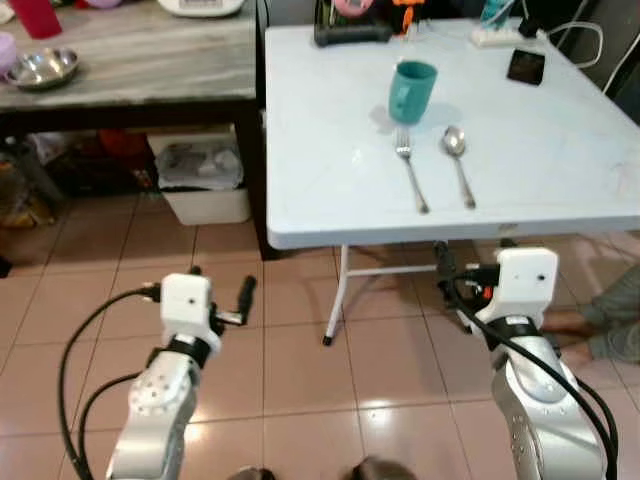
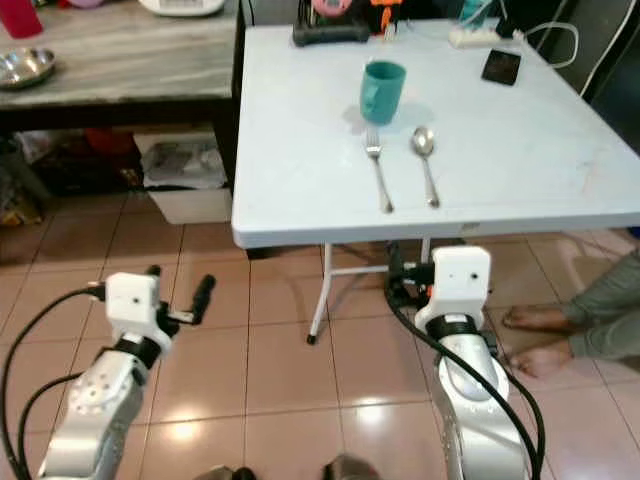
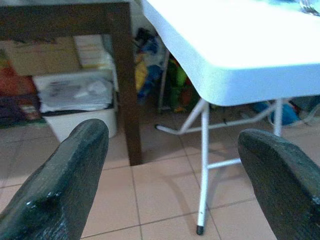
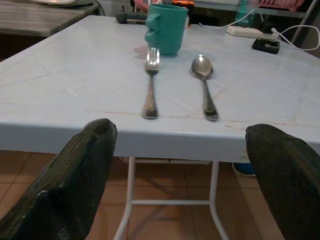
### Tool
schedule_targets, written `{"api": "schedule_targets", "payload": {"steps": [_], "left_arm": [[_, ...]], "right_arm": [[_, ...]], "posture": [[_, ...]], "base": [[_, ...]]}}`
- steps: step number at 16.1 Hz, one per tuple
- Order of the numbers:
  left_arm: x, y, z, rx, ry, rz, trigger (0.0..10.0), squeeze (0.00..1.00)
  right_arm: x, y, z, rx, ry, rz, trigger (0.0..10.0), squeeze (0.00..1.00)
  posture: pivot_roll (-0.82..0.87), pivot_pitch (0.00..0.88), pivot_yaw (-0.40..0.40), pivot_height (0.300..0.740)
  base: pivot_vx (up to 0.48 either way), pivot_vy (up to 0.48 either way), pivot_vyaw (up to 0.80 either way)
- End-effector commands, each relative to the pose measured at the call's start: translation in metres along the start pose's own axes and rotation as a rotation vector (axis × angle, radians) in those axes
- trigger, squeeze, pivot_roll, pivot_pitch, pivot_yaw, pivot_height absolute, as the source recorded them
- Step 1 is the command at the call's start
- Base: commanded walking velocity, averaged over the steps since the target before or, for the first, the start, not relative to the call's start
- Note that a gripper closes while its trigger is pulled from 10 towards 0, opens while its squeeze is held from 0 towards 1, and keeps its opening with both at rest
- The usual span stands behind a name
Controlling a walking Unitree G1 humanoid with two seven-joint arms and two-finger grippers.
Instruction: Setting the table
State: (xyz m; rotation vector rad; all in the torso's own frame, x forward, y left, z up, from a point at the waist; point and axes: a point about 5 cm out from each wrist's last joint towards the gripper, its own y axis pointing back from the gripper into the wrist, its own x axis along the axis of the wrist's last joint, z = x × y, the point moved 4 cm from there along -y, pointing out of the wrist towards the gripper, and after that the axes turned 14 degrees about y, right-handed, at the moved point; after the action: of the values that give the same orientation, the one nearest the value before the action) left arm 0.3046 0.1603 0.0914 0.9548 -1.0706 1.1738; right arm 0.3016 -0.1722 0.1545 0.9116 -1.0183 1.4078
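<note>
Left eye view. The left claw (image 1: 218,296) and the right claw (image 1: 455,275) hang in front of the white worktop (image 1: 560,150), both short of its near edge and holding nothing. On the worktop, ahead of the right claw, a fork (image 1: 410,172) and a spoon (image 1: 459,162) lie side by side, apart, with a teal cup (image 1: 411,91) just behind the fork's tines. A phone (image 1: 526,66) lies farther back. A steel bowl (image 1: 42,68) rests on the wooden side table (image 1: 150,60), well beyond the left claw.

Right eye view. A person's bare feet (image 2: 540,340) rest on the floor just beside the right arm.

Left wrist view. The left claw's fingers (image 3: 65,185) stand wide apart; past them are the worktop's edge, its leg (image 3: 203,165) and a white bin (image 3: 75,107).

Right wrist view. The right claw's fingers (image 4: 70,185) stand wide apart, level with the worktop's edge; fork, spoon and cup lie straight ahead.

Hazards, as judged. Lowering the right claw as it goes forward could strike the worktop's edge and jolt the setting. A reach across could tip the cup, which stands close to the cutlery. A step to the right could meet the person's feet.
</note>
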Motion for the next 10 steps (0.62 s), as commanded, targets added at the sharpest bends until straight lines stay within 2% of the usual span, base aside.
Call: {"api": "schedule_targets", "payload": {"steps": [1,4,10], "left_arm": [[-0.0021,0.0004,0.0008,0.003,-0.002,-0.008,10.0,0.00],[-0.0008,0.0000,0.0018,-0.001,0.003,-0.001,10.0,0.00],[0.0023,0.0004,0.0038,-0.032,0.031,0.008,10.0,0.00]], "right_arm": [[-0.0032,0.0010,0.0058,-0.015,0.012,-0.019,10.0,0.00],[-0.0028,0.0021,0.0036,0.001,0.005,-0.015,10.0,0.00],[0.0028,0.0029,0.0032,0.010,0.019,0.018,10.0,0.00]], "posture": [[-0.23,0.161,0.022,0.740],[-0.23,0.162,0.025,0.740],[-0.23,0.161,0.027,0.740]], "base": [[0.000,-0.349,0.00],[0.000,-0.302,0.00],[0.000,0.000,0.00]]}}
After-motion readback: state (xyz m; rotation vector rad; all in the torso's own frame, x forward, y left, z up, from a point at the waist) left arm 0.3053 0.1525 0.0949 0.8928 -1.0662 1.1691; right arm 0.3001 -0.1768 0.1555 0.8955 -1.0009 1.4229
